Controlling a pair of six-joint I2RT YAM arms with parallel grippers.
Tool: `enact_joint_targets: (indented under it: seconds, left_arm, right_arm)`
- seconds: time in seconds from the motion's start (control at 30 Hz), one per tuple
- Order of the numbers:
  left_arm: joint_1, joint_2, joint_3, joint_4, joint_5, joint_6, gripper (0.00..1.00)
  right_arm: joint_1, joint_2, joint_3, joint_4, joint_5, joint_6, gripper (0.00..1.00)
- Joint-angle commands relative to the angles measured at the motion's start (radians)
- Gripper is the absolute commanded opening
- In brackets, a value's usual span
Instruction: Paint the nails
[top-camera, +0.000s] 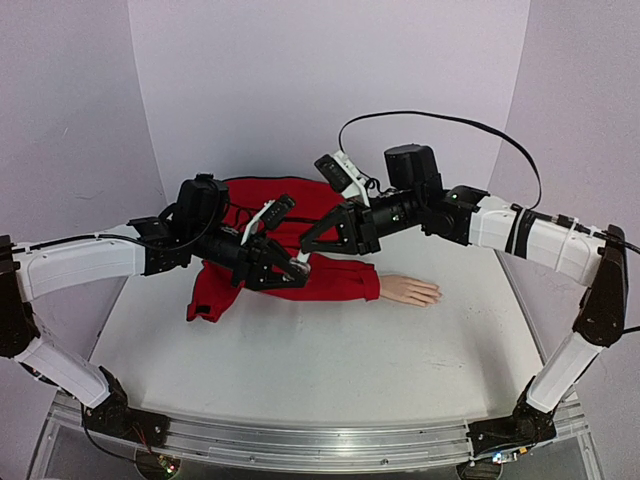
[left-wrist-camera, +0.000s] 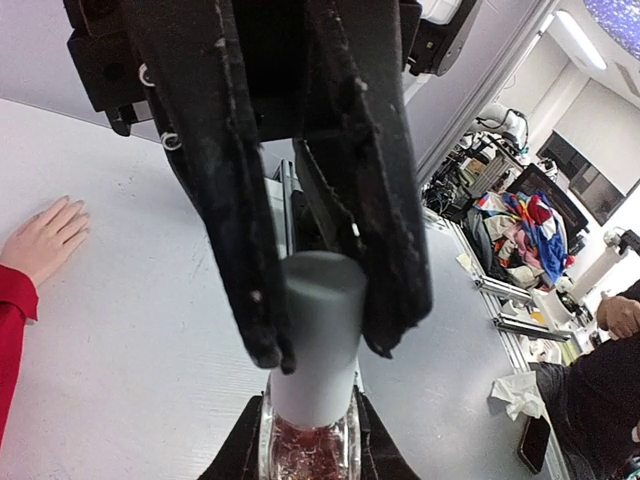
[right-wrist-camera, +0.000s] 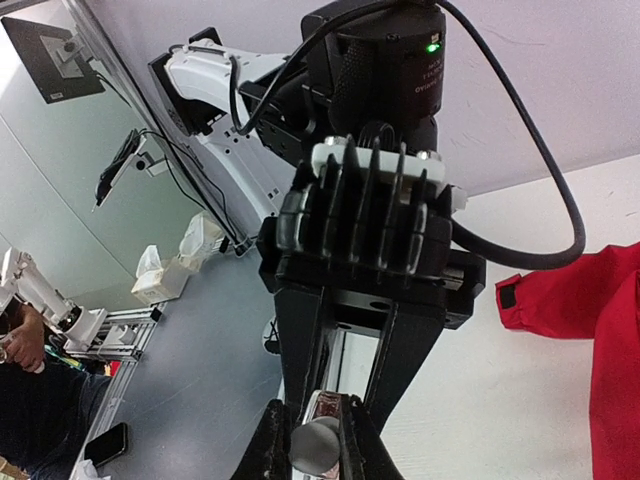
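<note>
white table (top-camera: 300, 350) is carrying a red sleeve (top-camera: 335, 278) stretching across it, pale mannequin hand (top-camera: 412, 291) lying flat at its end

Item: nails (top-camera: 435, 293), one set, on the fingertips of a pale skin-coloured mannequin hand (top-camera: 408, 290). We record the mannequin hand lying flat, palm down, on the white worktop (top-camera: 300, 350), right of centre, its fingers slightly spread and pointing toward the right side. A red sleeve (top-camera: 335, 277) meets its wrist. We find the nails tiny and close to the skin tone in both views that show them; whether any carries polish we cannot tell.
</note>
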Motion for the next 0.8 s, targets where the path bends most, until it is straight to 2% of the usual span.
enact_joint_targets:
  seconds: [0.0,0.03,0.07,0.13,0.2,0.3,0.47,0.77]
  left_arm:
    - [0.016,-0.049,0.033,0.108,-0.167,0.015,0.00]
    - [0.014,-0.057,0.018,0.107,-0.277,0.024,0.00]
    - [0.013,-0.066,-0.002,0.107,-0.357,0.048,0.00]
    - [-0.011,-0.082,-0.025,0.104,-0.558,0.121,0.00]
    - [-0.026,-0.091,-0.038,0.106,-0.669,0.166,0.00]
    - [-0.036,-0.090,-0.045,0.105,-0.733,0.205,0.00]
    - [-0.060,-0.074,-0.046,0.103,-0.759,0.244,0.00]
    - [-0.105,-0.055,-0.036,0.085,-0.803,0.290,0.00]
  right_arm:
    - [0.020,-0.031,-0.012,-0.051,0.094,0.016,0.19]
    - [0.018,-0.046,-0.007,-0.072,0.171,0.030,0.37]
    - [0.018,-0.059,-0.006,-0.088,0.250,0.050,0.49]
    - [0.015,-0.082,-0.001,-0.129,0.385,0.105,0.63]
    - [0.016,-0.092,0.011,-0.171,0.477,0.145,0.71]
    - [0.016,-0.088,0.032,-0.211,0.537,0.217,0.74]
    - [0.017,-0.046,0.082,-0.217,0.516,0.303,0.73]
    - [0.021,0.049,0.195,-0.305,0.490,0.318,0.59]
